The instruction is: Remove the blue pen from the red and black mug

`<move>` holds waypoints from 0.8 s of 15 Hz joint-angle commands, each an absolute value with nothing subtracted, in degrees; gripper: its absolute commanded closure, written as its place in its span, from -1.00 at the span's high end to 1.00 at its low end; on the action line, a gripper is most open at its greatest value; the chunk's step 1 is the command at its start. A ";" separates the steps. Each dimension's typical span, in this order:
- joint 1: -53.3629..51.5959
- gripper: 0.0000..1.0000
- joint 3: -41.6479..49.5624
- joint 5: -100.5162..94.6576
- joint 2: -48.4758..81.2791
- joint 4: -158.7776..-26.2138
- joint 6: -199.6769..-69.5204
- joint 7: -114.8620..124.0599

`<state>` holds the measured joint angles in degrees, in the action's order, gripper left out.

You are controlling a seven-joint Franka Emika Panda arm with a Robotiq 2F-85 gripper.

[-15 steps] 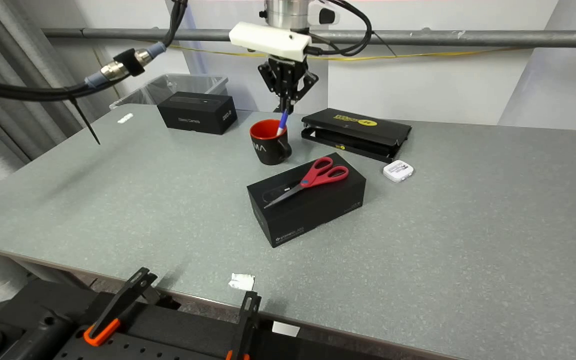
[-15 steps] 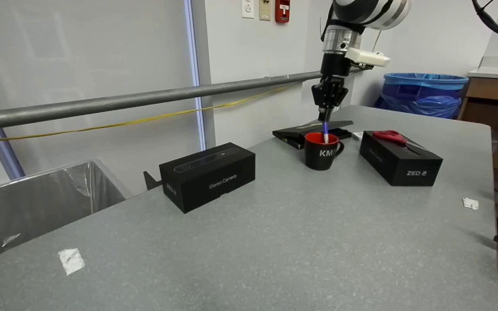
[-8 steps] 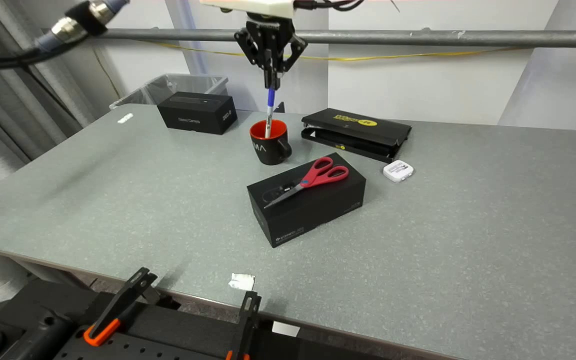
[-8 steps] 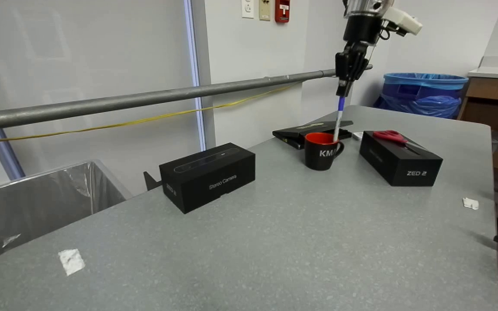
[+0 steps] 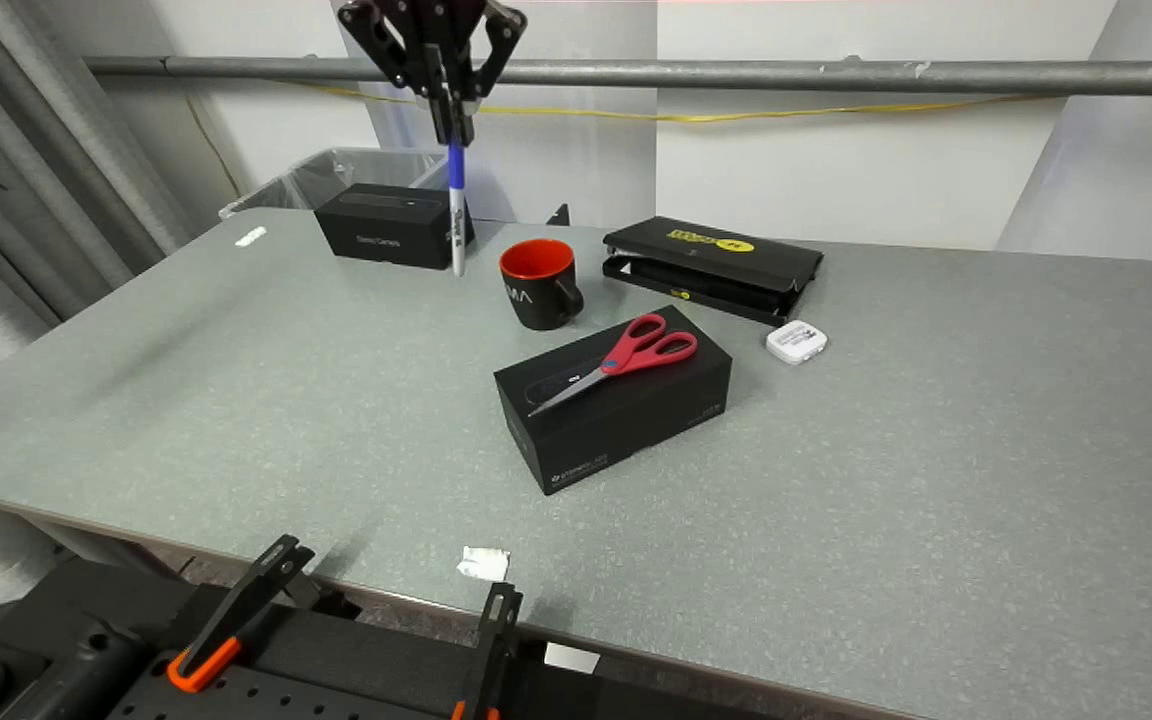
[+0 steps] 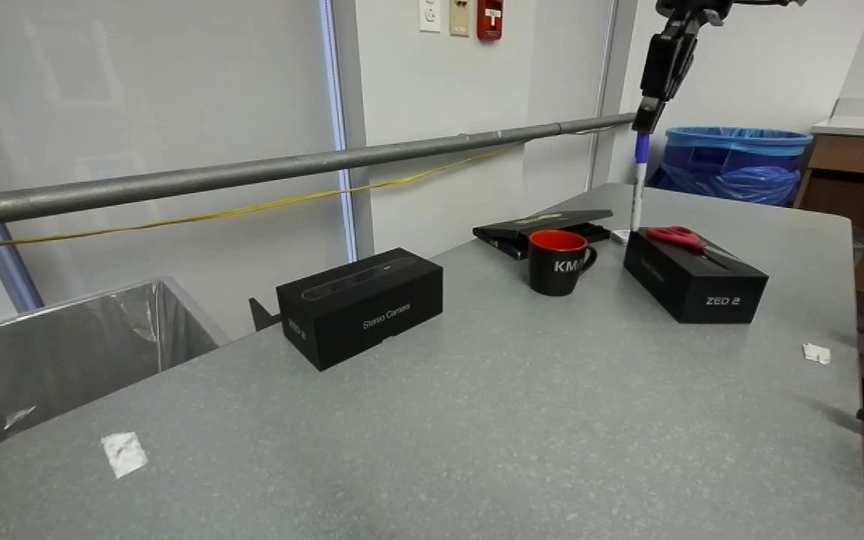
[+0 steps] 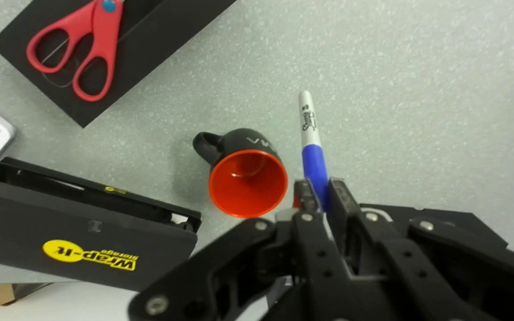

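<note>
The blue pen (image 5: 457, 215) has a blue cap and a white body. It hangs nearly upright in the air, outside the mug, in both exterior views (image 6: 638, 187). My gripper (image 5: 454, 140) is shut on its blue cap end; the fingers also show in an exterior view (image 6: 646, 124) and in the wrist view (image 7: 322, 191). The mug (image 5: 543, 300) is black outside and red inside. It stands upright on the table, and nothing shows inside it in the wrist view (image 7: 248, 183). The pen (image 7: 312, 147) appears beside the mug there, apart from it.
A black box (image 5: 626, 410) with red-handled scissors (image 5: 641, 350) on top stands near the mug. A flat black case (image 5: 711, 265) and a small white case (image 5: 796, 342) lie beyond. Another black box (image 6: 361, 307) and a clear bin (image 6: 94, 352) are at the table's far end.
My gripper has risen and moved sideways with the pen, leftward in an exterior view. The pen has come up out of the mug. The mug has stayed in place.
</note>
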<state>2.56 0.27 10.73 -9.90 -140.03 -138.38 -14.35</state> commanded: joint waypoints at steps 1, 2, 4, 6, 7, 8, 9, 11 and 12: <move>-0.85 -0.94 -0.34 10.27 -2.65 -138.21 -138.61 -14.09; -1.34 -0.94 -0.84 9.39 0.03 -137.26 -139.13 -13.29; -1.91 -0.94 -1.82 7.82 6.29 -134.68 -139.13 -12.07; -2.20 -0.94 -2.39 4.66 12.19 -131.67 -138.99 -10.36; -2.34 -0.94 -2.45 3.03 14.80 -130.02 -138.87 -9.54; -2.58 -0.94 -2.32 1.13 16.90 -128.57 -139.07 -8.45; -2.84 -0.94 -2.13 -0.32 18.83 -127.01 -139.03 -7.52; -3.31 -0.94 -1.93 -2.42 21.92 -124.28 -139.23 -6.09; -3.70 -0.94 -1.74 -3.65 23.12 -123.26 -139.73 -5.29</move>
<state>-2.24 -2.49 0.29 18.41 -128.22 -139.03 -8.81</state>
